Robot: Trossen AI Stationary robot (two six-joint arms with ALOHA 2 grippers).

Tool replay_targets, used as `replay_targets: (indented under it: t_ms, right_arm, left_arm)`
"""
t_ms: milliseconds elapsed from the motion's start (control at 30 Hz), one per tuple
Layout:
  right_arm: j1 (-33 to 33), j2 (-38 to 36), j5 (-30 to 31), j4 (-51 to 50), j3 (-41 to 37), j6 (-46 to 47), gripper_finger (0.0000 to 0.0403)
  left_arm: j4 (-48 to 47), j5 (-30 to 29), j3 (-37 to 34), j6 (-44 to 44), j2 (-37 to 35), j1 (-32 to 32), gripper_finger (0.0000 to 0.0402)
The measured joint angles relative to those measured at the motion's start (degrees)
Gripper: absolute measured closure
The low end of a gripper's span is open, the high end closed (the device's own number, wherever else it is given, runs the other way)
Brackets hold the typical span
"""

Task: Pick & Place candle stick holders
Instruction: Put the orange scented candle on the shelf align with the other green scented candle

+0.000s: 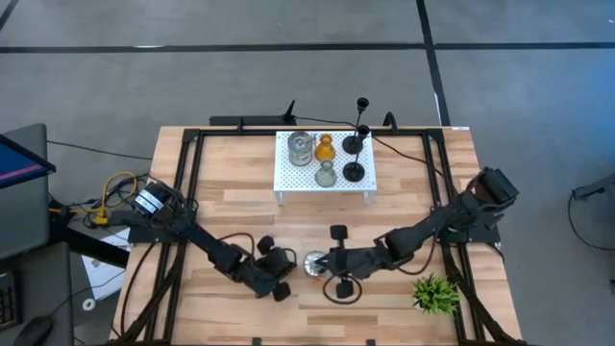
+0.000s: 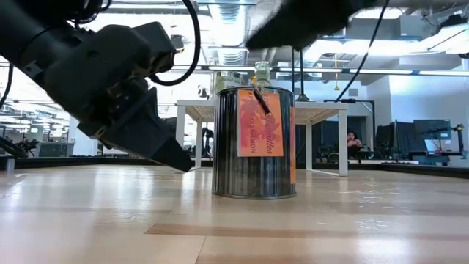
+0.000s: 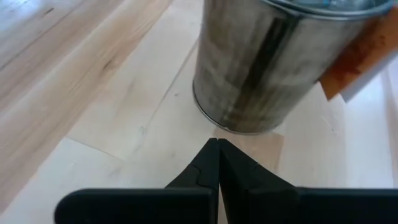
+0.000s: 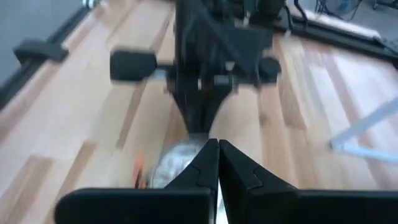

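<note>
Silvery jar-like holder [image 2: 254, 143], tagged, stood near the worktop's front edge between the shut, empty left claw [image 1: 281, 272] and right claw [image 1: 330, 265]: judged rigid, smooth-walled, best gripped across the rim.

From my station I see a grey floor [image 1: 288, 86] crossed by dark lines around the wooden table [image 1: 240, 192]. Beyond it, an open office: white tables [image 2: 322, 110], monitors [image 2: 432, 132], exposed ceiling ducts [image 2: 227, 29], and bright strip lights [image 2: 410, 44].
</note>
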Motion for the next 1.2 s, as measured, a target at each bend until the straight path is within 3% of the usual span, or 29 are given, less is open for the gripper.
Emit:
replay_targets:
  t_ms: [467, 1200]
  right_arm:
    - [4.37, -2.05, 0.75, 15.66, -17.72, 13.62, 0.0403]
    - [4.02, 1.23, -4.43, 14.43, -18.63, 19.4, 0.0403]
  left_arm:
    - [0.01, -0.66, -0.07, 1.41, 0.0, -1.87, 0.04]
    - [0.43, -0.22, -0.09, 1.78, 0.0, 0.2, 0.0383]
